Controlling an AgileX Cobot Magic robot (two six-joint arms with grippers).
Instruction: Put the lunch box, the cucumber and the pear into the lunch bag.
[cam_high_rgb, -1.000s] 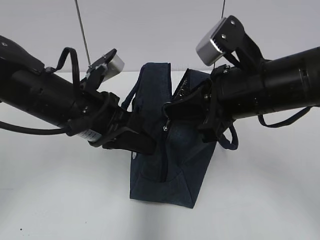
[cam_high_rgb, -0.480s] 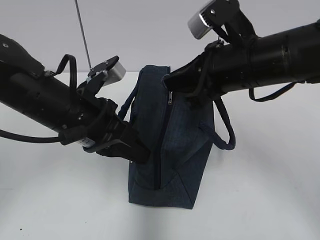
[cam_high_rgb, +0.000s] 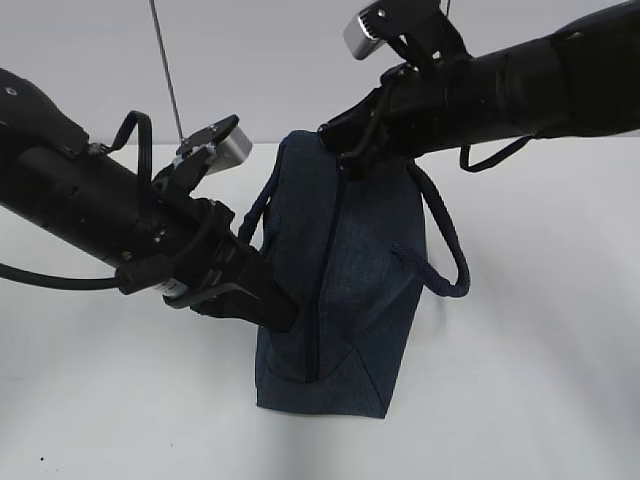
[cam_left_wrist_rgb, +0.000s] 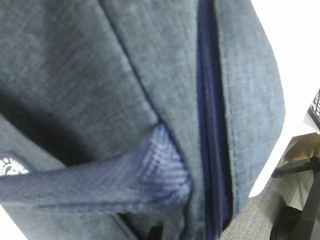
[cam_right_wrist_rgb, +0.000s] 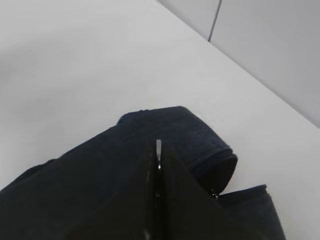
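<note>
The dark navy lunch bag (cam_high_rgb: 365, 290) stands upright on the white table (cam_high_rgb: 120, 400), its zipper line (cam_high_rgb: 325, 280) closed up to the top. My right gripper (cam_high_rgb: 335, 148) is at the bag's top edge, shut on the metal zipper pull (cam_right_wrist_rgb: 158, 149), which shows as a thin sliver between the fingers. My left gripper (cam_high_rgb: 283, 312) is pressed into the bag's left side and looks shut on the fabric. The left wrist view is filled with bag cloth (cam_left_wrist_rgb: 125, 75) and a rope handle (cam_left_wrist_rgb: 100, 185). The lunch box, the cucumber and the pear are out of view.
A rope handle (cam_high_rgb: 447, 250) hangs off the bag's right side. A thin rod (cam_high_rgb: 165, 70) rises by the grey back wall. Past the table edge, the left wrist view shows floor and a chair base (cam_left_wrist_rgb: 300, 160).
My right gripper has moved level toward the back wall with the zipper pull, closing the zipper to the bag's top. The bag still stands about as tall. My left gripper has barely moved.
</note>
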